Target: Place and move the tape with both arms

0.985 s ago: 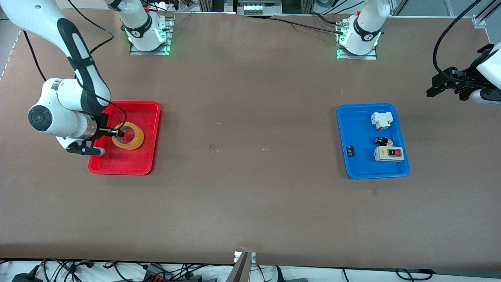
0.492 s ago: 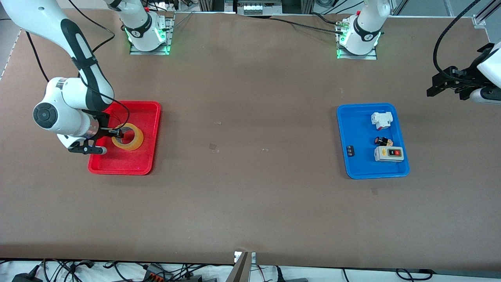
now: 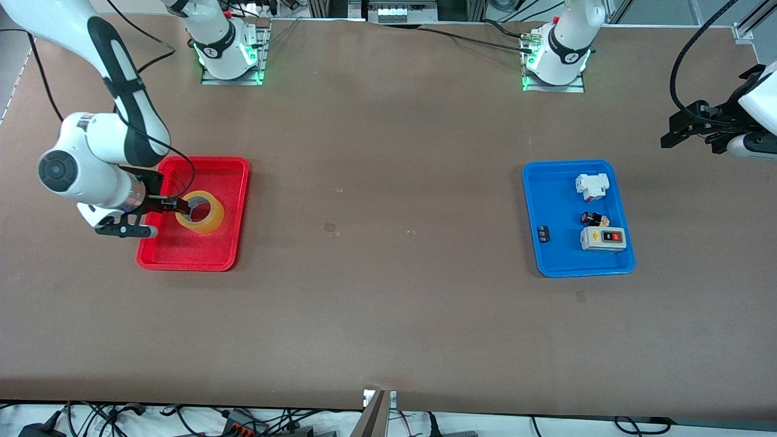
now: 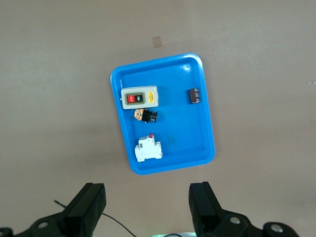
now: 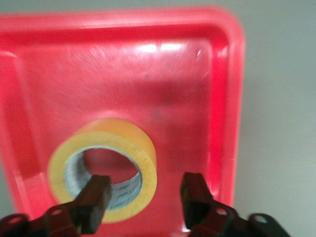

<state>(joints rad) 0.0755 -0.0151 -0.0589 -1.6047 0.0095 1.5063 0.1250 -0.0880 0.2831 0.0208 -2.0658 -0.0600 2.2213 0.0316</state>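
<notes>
The brown counter point(image 3: 388, 291) is carrying a red tray point(image 3: 234, 182) toward the right arm's end and a blue tray point(image 3: 555, 200) toward the left arm's end, well apart. The tape point(image 3: 200, 211) is lying flat in the red tray, roughly at its middle, with its hole facing up; being a ring it has no long axis along the counter, and its short axis is pointing straight up. The right end effector point(image 5: 143, 200) is sitting low over the roll with its fingers apart, one finger point(image 5: 94, 197) inside the hole and the other outside the yellow wall, so the wall is standing between them unclamped. To do this grasp well, I judge the fingers should be closing squarely on that wall, low enough to catch its full height, and lifting straight so the roll is not tipping or dragging against the tray rim. The left end effector point(image 4: 148, 210) is waiting high over the bare counter beside the blue tray, fingers spread and holding nothing. The blue tray is holding small switch parts point(image 3: 601, 238).
</notes>
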